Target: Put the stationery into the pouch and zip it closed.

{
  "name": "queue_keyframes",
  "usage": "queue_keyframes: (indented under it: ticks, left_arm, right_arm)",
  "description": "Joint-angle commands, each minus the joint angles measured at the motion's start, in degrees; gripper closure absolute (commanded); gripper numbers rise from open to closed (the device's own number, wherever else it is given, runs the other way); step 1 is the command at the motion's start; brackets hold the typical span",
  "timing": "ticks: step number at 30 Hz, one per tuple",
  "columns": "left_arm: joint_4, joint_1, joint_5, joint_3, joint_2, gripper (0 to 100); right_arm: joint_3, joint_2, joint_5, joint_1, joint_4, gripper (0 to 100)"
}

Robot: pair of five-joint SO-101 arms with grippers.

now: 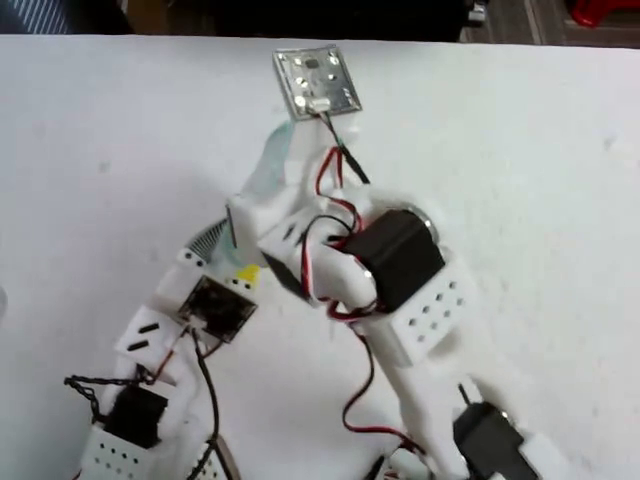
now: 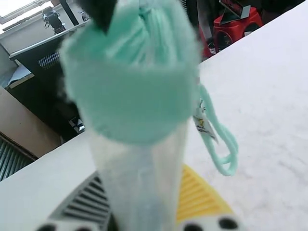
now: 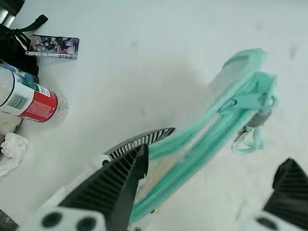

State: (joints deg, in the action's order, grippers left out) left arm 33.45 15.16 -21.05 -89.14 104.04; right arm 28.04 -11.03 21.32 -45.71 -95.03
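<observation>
A clear pouch (image 1: 262, 170) with mint-green trim lies lifted off the white table, near the middle. My left gripper (image 2: 139, 211) is shut on one end of it, and the pouch (image 2: 139, 96) stretches away from its grey and yellow ribbed pads. A mint cord loop (image 2: 221, 149) hangs at the side. My right gripper (image 3: 207, 192) is open, one black finger (image 3: 115, 183) on each side of the pouch (image 3: 202, 139). The zip slider (image 3: 245, 102) sits near the far end. In the high view the right gripper (image 1: 285, 200) hovers over the pouch. What is inside the pouch is unclear.
A bottle with a red label (image 3: 26, 100), a small printed card (image 3: 53, 46) and a crumpled tissue (image 3: 12, 147) lie off to one side on the table (image 1: 520, 150). Red and black cables (image 1: 335, 200) loop over the right arm.
</observation>
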Motion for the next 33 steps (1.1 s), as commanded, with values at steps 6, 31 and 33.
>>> queue_keyframes:
  ticks: [6, 31, 33]
  left_arm:
    - [-2.64, 0.22, 0.26, 1.49, 0.92, 98]
    - [21.36, 0.22, 13.63, 17.05, 0.92, 78]
    - [22.68, 0.22, 13.63, 17.58, 0.92, 78]
  right_arm:
    - [9.58, 8.66, -1.41, -1.19, -3.47, 61.2]
    - [26.2, 12.88, -16.35, 8.04, -0.92, 98.1]
    - [27.6, 12.88, -16.35, 10.51, -0.92, 98.1]
